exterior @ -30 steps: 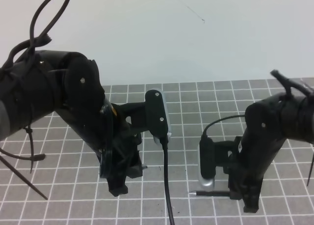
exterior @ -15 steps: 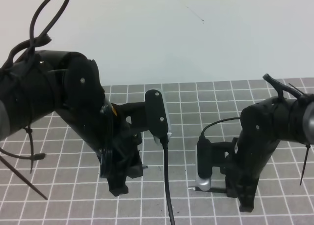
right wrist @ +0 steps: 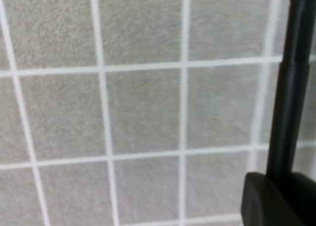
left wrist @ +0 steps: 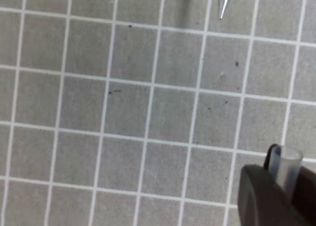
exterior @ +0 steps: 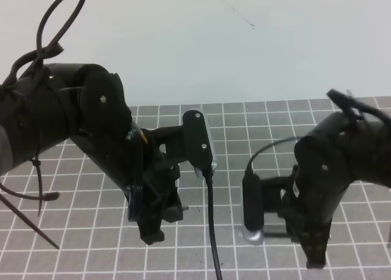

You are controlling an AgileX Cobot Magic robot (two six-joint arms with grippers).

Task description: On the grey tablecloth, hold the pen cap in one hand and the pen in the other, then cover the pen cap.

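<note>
Starting from the pen (right wrist: 289, 93): sat clamped in the right gripper (right wrist: 276, 199), dark barrel running up and away from the fingers in the right wrist view, silvery tip just showing at the far edge of the left wrist view, above the grey tablecloth (left wrist: 148, 117). Differed from a second earlier, when lay flat on the cloth under wide-open jaws at the near right; since then closed fully round the barrel and shifted slightly lower and left in the high view. Opposite, on the left, showed the pen cap (left wrist: 287, 164) as a pale translucent-looking tube standing out of the left gripper (left wrist: 276, 191), pinched narrowly and unchanged, well apart from the pen tip. Meant, by judgement, both halves now in hand: grasping done, lifting, aligning tip with cap mouth and pressing together yet to come.
</note>
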